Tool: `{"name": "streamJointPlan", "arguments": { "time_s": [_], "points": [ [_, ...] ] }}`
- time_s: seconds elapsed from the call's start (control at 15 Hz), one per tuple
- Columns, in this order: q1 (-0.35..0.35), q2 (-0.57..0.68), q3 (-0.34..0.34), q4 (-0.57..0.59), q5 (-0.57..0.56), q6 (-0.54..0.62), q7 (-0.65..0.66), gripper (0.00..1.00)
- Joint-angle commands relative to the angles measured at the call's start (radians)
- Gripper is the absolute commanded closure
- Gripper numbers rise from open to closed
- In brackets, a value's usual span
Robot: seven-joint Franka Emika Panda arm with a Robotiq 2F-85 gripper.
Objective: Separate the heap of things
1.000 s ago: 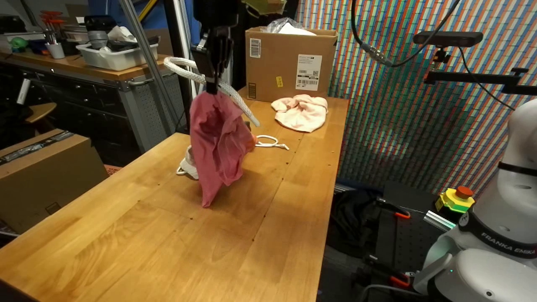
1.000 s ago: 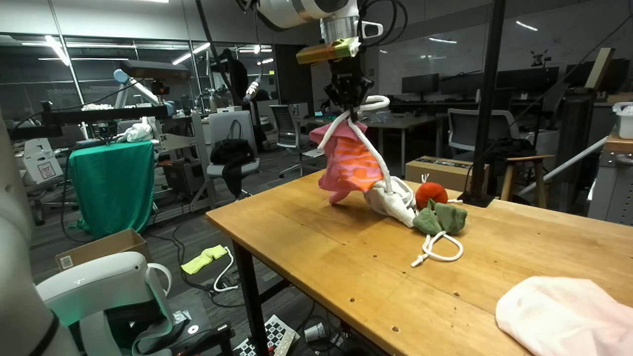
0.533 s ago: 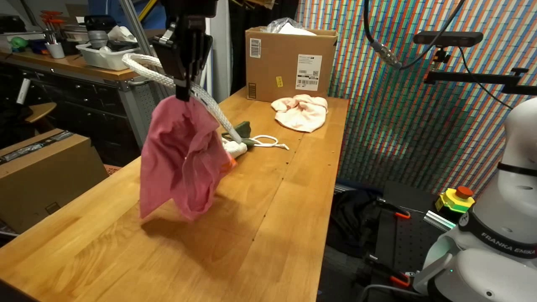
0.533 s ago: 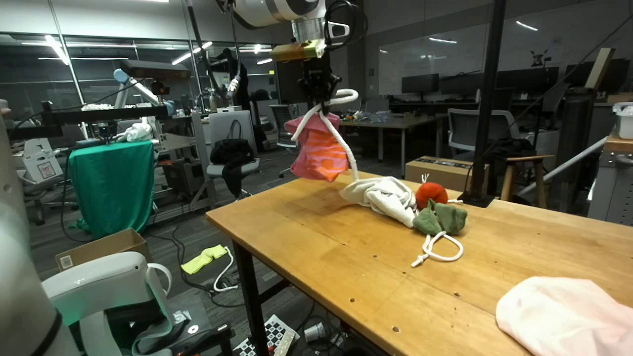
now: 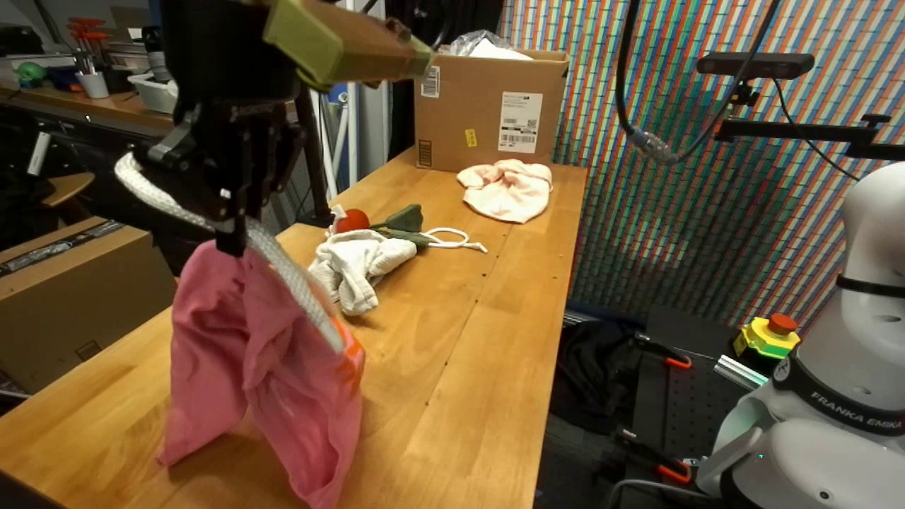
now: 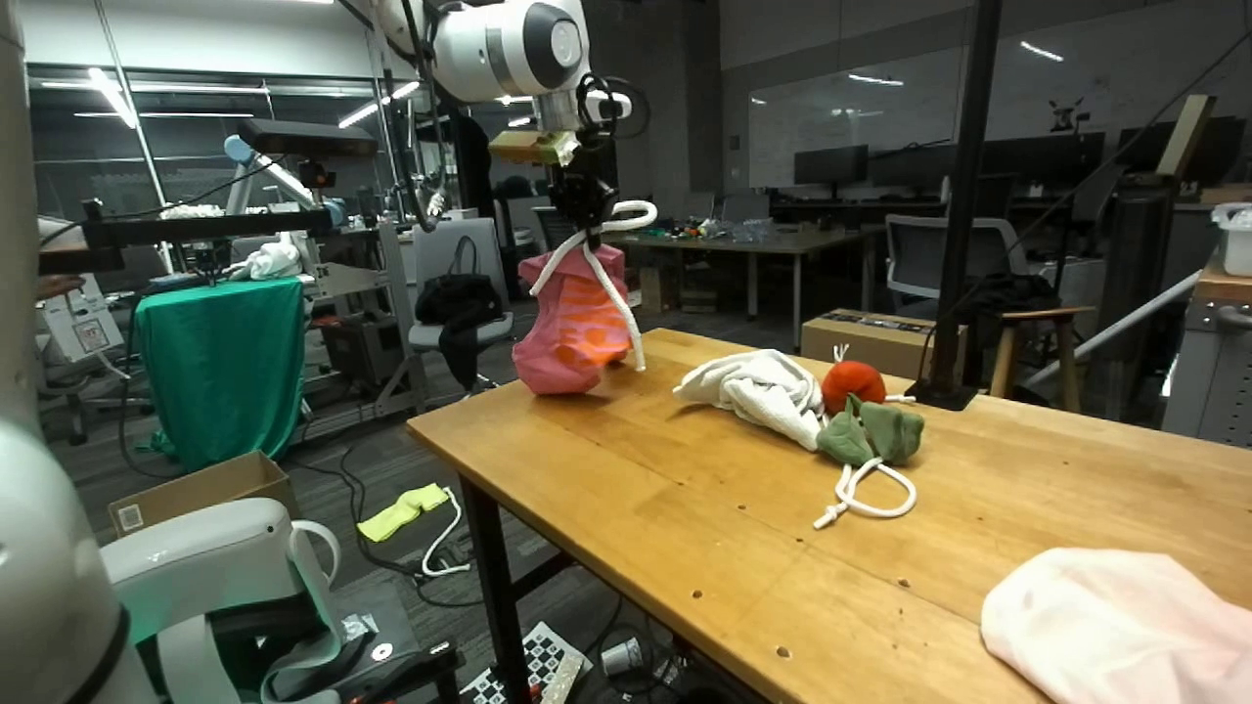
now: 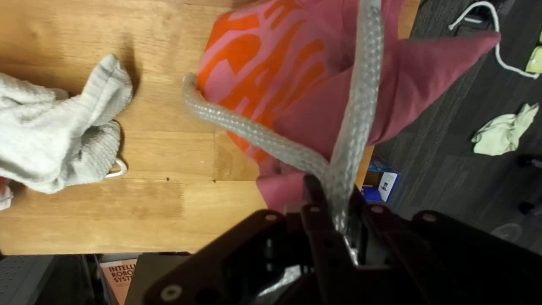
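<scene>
My gripper [image 5: 232, 240] is shut on a white rope [image 7: 362, 93] and the pink cloth with orange marks [image 5: 212, 339], which hangs low over the table's end. Whether the cloth's lower edge touches the wood I cannot tell. Apart from it, on the table, lies the rest of the heap in both exterior views: a grey-white cloth [image 6: 763, 386], a red object [image 6: 853, 383], green leaf-like pieces [image 6: 885, 430] and a thin white rope loop [image 6: 871, 499]. The wrist view shows the grey-white cloth [image 7: 55, 131] at left. A cream cloth [image 5: 509, 191] lies separately farther along the table.
A brown cardboard box [image 5: 488, 106] stands at the table's far end behind the cream cloth. A black post [image 6: 959, 244] rises at the table's edge near the red object. The wooden table [image 5: 452, 438] ends close to the hanging cloth; yellow fabric [image 6: 403, 513] lies on the floor.
My gripper has carried the pink cloth and rope away from the heap toward the table's end, and lower in the last half second. The rope end has come off the grey-white cloth.
</scene>
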Motion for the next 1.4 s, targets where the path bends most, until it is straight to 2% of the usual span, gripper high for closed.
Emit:
{"name": "streamJointPlan", "arguments": {
  "time_s": [0.0, 0.2, 0.53, 0.93, 1.33],
  "points": [
    [0.055, 0.076, -0.016, 0.042, -0.064, 0.103, 0.186, 0.93],
    [0.103, 0.136, -0.049, 0.069, -0.133, 0.168, 0.355, 0.93],
    [0.155, 0.220, -0.099, 0.143, -0.175, 0.204, 0.572, 0.93],
    [0.206, 0.305, -0.162, 0.245, -0.223, 0.236, 0.785, 0.93],
    [0.275, 0.365, -0.245, 0.361, -0.334, 0.274, 0.970, 0.93]
  ]
}}
